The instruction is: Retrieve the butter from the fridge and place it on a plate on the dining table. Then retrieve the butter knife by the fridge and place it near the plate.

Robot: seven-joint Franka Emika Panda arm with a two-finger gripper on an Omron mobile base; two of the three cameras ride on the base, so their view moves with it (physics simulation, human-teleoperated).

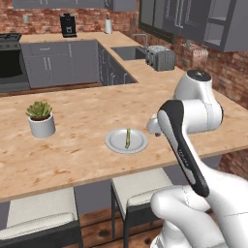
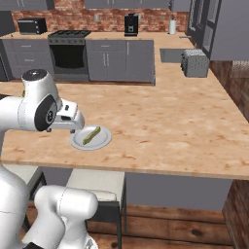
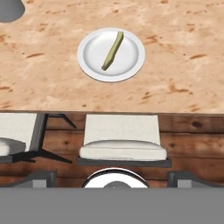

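Dining table (image 1: 87, 145): light wood-grain, brick-walled kitchen behind.
Plate (image 3: 131, 46): on table, holding butter (image 3: 112, 50).
Gripper (image 3: 113, 177): jaws wide, empty.

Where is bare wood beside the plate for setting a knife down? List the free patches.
Free: the dining table between the plate and the potted plant; the wide stretch right of the plate toward the toaster; the strip between plate and table's near edge. Crowded: the plate itself, where the butter lies.

Near the middle of your frame, the butter (image 1: 128, 138) lies on the plate (image 1: 116, 144) on the dining table (image 1: 87, 121). At left, a potted plant (image 1: 40, 118) stands well apart from it.
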